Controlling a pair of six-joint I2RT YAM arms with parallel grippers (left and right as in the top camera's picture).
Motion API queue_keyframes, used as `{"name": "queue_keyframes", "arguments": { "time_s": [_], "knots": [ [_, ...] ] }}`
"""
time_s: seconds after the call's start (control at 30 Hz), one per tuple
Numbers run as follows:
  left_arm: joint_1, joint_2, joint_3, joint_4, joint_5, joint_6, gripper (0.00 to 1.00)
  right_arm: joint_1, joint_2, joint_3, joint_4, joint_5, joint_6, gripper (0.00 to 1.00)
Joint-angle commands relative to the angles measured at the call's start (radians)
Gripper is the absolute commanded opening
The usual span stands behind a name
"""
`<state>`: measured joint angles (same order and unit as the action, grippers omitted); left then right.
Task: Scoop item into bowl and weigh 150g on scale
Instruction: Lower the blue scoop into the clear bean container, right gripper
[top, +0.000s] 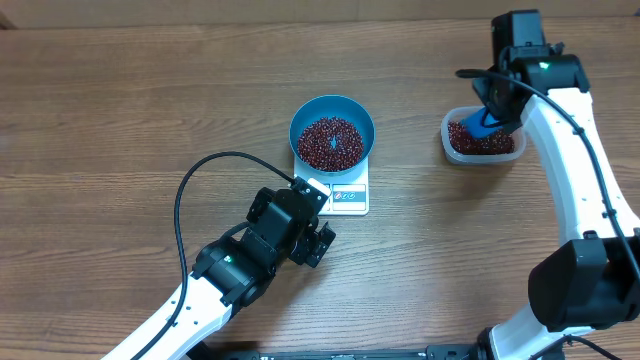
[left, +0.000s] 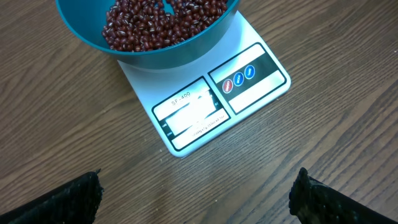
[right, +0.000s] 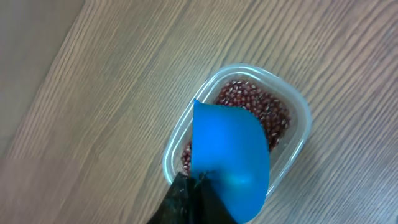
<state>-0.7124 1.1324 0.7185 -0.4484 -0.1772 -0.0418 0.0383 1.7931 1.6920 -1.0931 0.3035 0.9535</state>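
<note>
Blue scoop (right: 230, 155) over clear tub (right: 300, 124), beans (top: 331, 140) in bowl (top: 303, 114) on scale (top: 350, 195)

Looked like a robotics lab bench, not a home kitchen: plain wood-grain table (top: 100, 100), two white/blk robot arms (left arm (top: 225, 265), right arm (top: 575, 150)) w/ loose black cable (top: 180, 205), plus few props: scale (top: 350, 196), bowl (top: 300, 120) of beans (top: 332, 140), tub (top: 447, 130), scoop (right: 230, 155).
</note>
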Motion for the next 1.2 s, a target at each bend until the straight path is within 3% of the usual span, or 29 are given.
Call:
{"name": "queue_keyframes", "arguments": {
  "time_s": [0.0, 0.1, 0.17, 0.2, 0.27, 0.7, 1.0, 1.1, 1.17],
  "knots": [
    [0.005, -0.007, -0.012, 0.003, -0.014, 0.019, 1.00, -0.010, -0.005, -0.020, 0.004, 0.017, 0.015, 0.15],
    [0.005, -0.007, -0.012, 0.003, -0.014, 0.019, 1.00, -0.013, -0.002, -0.060, 0.024, 0.016, 0.016, 0.51],
    [0.005, -0.007, -0.012, 0.003, -0.014, 0.019, 1.00, -0.013, 0.001, -0.077, 0.026, 0.011, 0.016, 0.81],
    [0.005, -0.007, -0.012, 0.003, -0.014, 0.020, 0.99, -0.013, 0.002, -0.084, 0.026, 0.005, 0.015, 0.91],
    [0.005, -0.007, -0.012, 0.003, -0.014, 0.019, 1.00, -0.013, 0.002, -0.088, 0.018, 0.005, 0.016, 1.00],
    [0.005, -0.007, -0.012, 0.003, -0.014, 0.020, 1.00, -0.013, 0.001, -0.087, -0.081, -0.058, -0.019, 1.00],
    [0.005, -0.007, -0.012, 0.003, -0.014, 0.020, 1.00, -0.013, 0.000, -0.087, -0.109, 0.063, -0.019, 1.00],
    [0.005, -0.007, -0.012, 0.003, -0.014, 0.020, 1.00, -0.013, 0.000, -0.087, -0.183, 0.051, -0.018, 1.00],
    [0.005, -0.007, -0.012, 0.003, -0.014, 0.020, 1.00, -0.012, 0.001, -0.088, -0.354, 0.005, -0.018, 1.00]
  ]
}}
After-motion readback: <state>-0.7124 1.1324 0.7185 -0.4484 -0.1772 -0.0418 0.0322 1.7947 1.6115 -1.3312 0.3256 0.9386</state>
